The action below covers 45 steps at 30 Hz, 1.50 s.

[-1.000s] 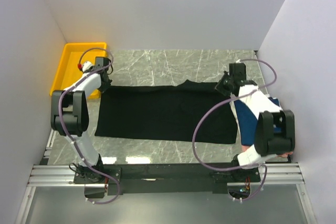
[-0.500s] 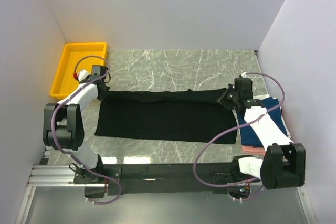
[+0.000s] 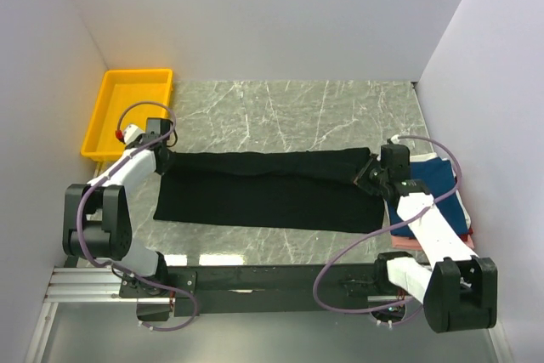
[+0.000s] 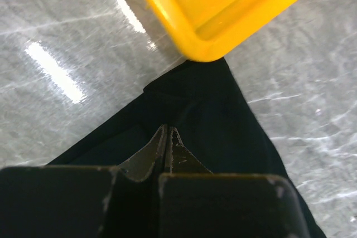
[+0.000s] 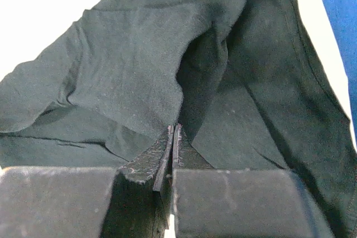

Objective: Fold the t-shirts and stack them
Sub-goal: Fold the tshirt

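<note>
The large black t-shirt [image 3: 263, 189] lies spread across the middle of the table, its far edge doubled toward the near side. My left gripper [image 3: 161, 160] is shut on the shirt's far left corner, and its closed fingertips pinch black cloth [image 4: 212, 110] in the left wrist view. My right gripper [image 3: 367, 170] is shut on the far right corner, where the black cloth [image 5: 134, 65] bunches in folds. A folded navy t-shirt [image 3: 439, 181] lies on a pink one [image 3: 408, 244] at the right, partly under my right arm. A white shirt cannot be made out.
The yellow tray [image 3: 127, 108] stands at the far left corner, and its rounded corner [image 4: 223, 20] sits just beyond the shirt's edge. White walls close in the table on three sides. A strip of the navy shirt [image 5: 337, 9] shows beside the black cloth.
Both grippers have moved toward the near edge, pulling the shirt's far edge with them. The collar bump has folded over and the black band looks narrower. The right arm now stretches lower beside the stack.
</note>
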Tool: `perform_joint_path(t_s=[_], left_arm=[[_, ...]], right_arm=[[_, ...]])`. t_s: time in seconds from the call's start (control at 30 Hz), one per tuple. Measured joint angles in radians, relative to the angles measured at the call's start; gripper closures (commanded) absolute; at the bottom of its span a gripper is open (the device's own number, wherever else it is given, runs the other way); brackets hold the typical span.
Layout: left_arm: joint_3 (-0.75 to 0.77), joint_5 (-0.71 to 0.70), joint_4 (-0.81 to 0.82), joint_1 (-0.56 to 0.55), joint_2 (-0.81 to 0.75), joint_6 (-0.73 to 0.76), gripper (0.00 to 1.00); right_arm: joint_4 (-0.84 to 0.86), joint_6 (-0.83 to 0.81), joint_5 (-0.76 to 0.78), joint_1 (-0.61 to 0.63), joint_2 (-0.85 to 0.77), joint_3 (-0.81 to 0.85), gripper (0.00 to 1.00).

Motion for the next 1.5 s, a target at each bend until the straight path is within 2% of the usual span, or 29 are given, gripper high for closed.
perform_joint_path(t_s=[0.27, 0.7, 0.77, 0.8, 0.83, 0.87, 0.93, 0.97, 1.07, 1.33, 1.5], left_arm=[[-0.055, -0.001, 0.009, 0.0, -0.029, -0.017, 0.99], [-0.081, -0.002, 0.023, 0.006, -0.053, -0.028, 0.99], [-0.088, -0.001, 0.024, 0.011, -0.056, -0.029, 0.96], [-0.094, -0.001, 0.024, 0.013, -0.061, -0.029, 0.87], [-0.101, 0.0, 0.028, 0.016, -0.068, -0.029, 0.81], [-0.11, 0.0, 0.031, 0.018, -0.077, -0.028, 0.75], [-0.126, 0.0, 0.038, 0.02, -0.097, -0.027, 0.67], [-0.131, 0.0, 0.038, 0.022, -0.109, -0.026, 0.59], [-0.132, 0.001, 0.042, 0.023, -0.14, -0.025, 0.54], [-0.132, 0.03, 0.05, 0.015, -0.169, -0.02, 0.55], [-0.132, 0.051, 0.076, -0.043, -0.158, -0.016, 0.55]], right_arm=[[-0.001, 0.007, -0.035, -0.003, -0.067, -0.098, 1.0], [-0.006, 0.019, -0.07, -0.007, -0.144, -0.168, 1.0], [-0.008, 0.02, -0.078, -0.012, -0.144, -0.178, 0.94], [-0.01, 0.022, -0.084, -0.016, -0.144, -0.18, 0.83], [-0.014, 0.024, -0.09, -0.021, -0.144, -0.181, 0.77], [-0.016, 0.02, -0.094, -0.025, -0.145, -0.181, 0.61], [-0.026, 0.013, -0.106, -0.032, -0.149, -0.18, 0.5], [-0.032, 0.008, -0.11, -0.033, -0.152, -0.18, 0.48], [-0.048, 0.001, -0.117, -0.033, -0.163, -0.176, 0.47], [-0.066, -0.01, -0.108, -0.033, -0.164, -0.161, 0.46], [-0.065, -0.016, -0.08, 0.014, -0.075, -0.108, 0.45]])
